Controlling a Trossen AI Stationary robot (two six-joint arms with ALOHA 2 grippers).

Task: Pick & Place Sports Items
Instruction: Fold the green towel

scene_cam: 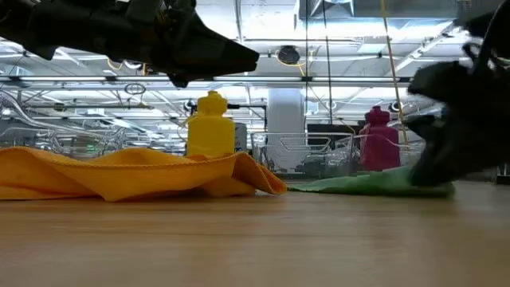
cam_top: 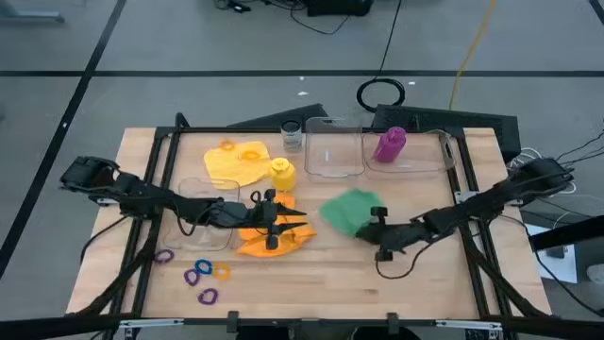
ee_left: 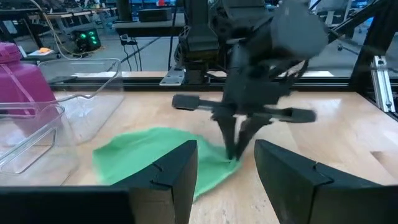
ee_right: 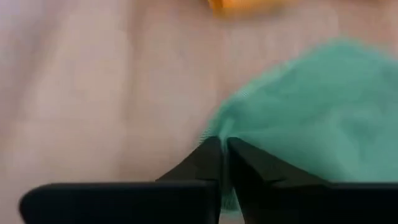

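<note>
My right hand (cam_top: 372, 223) pinches the edge of the green cloth (cam_top: 351, 210) lying mid-table, not yet lifted. Only the purple bottle (cam_top: 390, 144) sits in a clear box (cam_top: 444, 156) (my left hand (cam_top: 300, 221), half spread, hovers over the orange cloth (cam_top: 260, 246)); the rings (cam_top: 200, 276) lie loose, so most remains.

The light wooden table (cam_top: 311, 283) stands on a grey floor (cam_top: 236, 38) crossed by dark lines. Black cables (cam_top: 382, 93) trail across it. Bright ceiling strip lights (scene_cam: 263, 12) hang overhead.

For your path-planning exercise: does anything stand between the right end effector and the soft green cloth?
Nothing visible does. The right end effector is shut on the edge of the soft green cloth, which lies on the wooden table.
</note>
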